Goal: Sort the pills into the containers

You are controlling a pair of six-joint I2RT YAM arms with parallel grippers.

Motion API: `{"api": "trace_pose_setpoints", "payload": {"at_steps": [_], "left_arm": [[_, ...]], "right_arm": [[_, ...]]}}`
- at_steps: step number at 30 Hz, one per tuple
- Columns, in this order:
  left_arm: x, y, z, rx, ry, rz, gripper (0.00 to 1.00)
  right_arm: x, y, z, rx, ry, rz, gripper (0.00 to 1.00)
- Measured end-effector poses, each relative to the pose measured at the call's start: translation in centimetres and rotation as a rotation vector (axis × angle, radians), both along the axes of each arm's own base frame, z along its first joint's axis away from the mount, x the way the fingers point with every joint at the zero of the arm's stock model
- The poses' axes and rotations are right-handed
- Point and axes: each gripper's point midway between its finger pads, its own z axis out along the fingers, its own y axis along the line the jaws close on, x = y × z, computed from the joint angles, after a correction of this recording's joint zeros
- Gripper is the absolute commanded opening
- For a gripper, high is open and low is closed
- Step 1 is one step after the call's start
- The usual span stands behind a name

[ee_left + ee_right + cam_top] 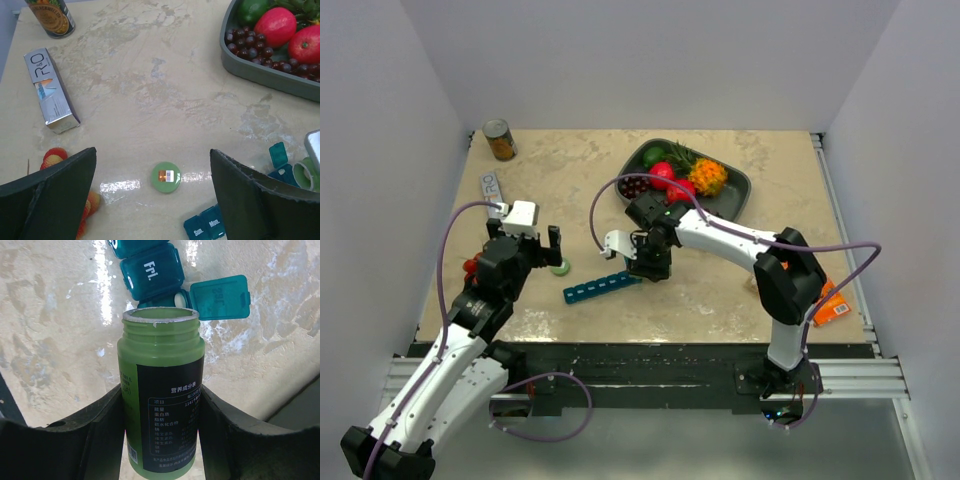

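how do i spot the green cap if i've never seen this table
Find the grey fruit tray at the back, then the blue pill strip in front of it. Just past the strip's left end lies the cap: a small flat green disc with an orange-and-white sticker.

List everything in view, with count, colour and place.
pill organizer: one, teal, table centre, end lid open
pill: one, white, open compartment
bottle: one, green, uncapped, held over organizer
cap: one, green, table, left of organizer
can: one, orange label, far left corner
box: one, silver, near can
tray: one, dark grey, far centre
fruit: several, red, green, orange, in tray
packet: one, orange, right edge
left gripper: black, open
right gripper: black, gripping bottle
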Motion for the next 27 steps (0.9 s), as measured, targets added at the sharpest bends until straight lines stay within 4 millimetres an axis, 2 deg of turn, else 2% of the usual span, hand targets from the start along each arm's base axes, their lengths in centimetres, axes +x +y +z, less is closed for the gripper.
{"api": "trace_pose_setpoints", "payload": {"at_steps": [6, 13, 19, 27], "left_arm": [[0.0, 0.1, 0.1, 0.0, -0.005, 0.007, 1.0], [0.0, 0.2, 0.2, 0.0, -0.006, 0.008, 1.0], [0.0, 0.2, 0.2, 0.0, -0.007, 0.008, 1.0], [-0.1, 0.2, 0.2, -0.001, -0.009, 0.008, 1.0]], "right_arm": [[-0.1, -0.3, -1.0, -0.072, -0.005, 0.005, 0.0], [0.1, -1.1, -0.8, -0.136, -0.043, 0.002, 0.0], [0.3, -0.6, -0.5, -0.165, -0.075, 0.015, 0.0], [0.2, -0.7, -1.2, -0.194, -0.065, 0.02, 0.0]]}}
